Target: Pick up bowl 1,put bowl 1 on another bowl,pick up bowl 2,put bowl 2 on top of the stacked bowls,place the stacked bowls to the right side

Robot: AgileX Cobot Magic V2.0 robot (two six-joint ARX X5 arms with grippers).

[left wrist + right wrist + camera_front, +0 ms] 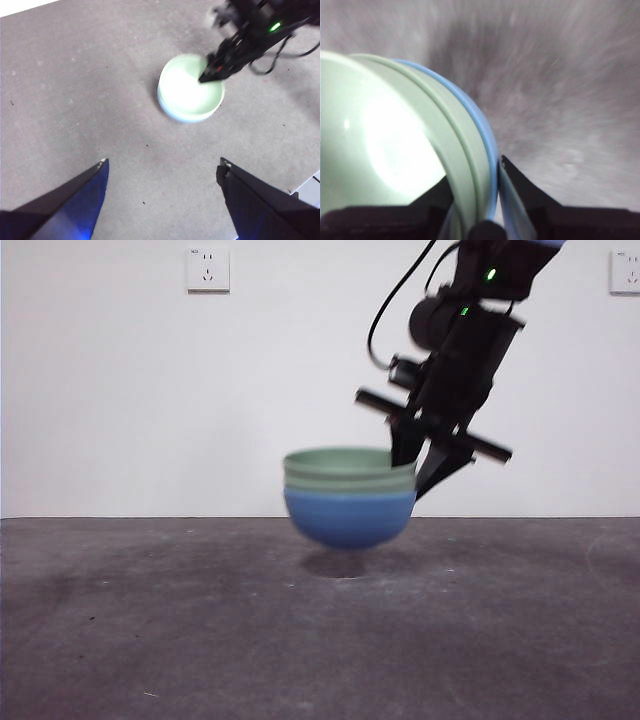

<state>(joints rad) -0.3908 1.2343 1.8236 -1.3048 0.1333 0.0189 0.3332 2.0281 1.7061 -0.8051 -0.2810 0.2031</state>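
Right fingers (pixel 418 472) astride blurred stacked bowls' (pixel 349 502) rim

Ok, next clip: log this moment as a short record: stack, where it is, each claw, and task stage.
stack: the stacked bowls, two pale green nested in another bowl, the blue one at the bottom
position: lifted off the table, shadow beneath
right claw: clamped over the stack's rim, one jaw inside, one outside
left claw: open, holding nothing, above the table away from the stack
stage: stacking done; stack carried, not yet set down
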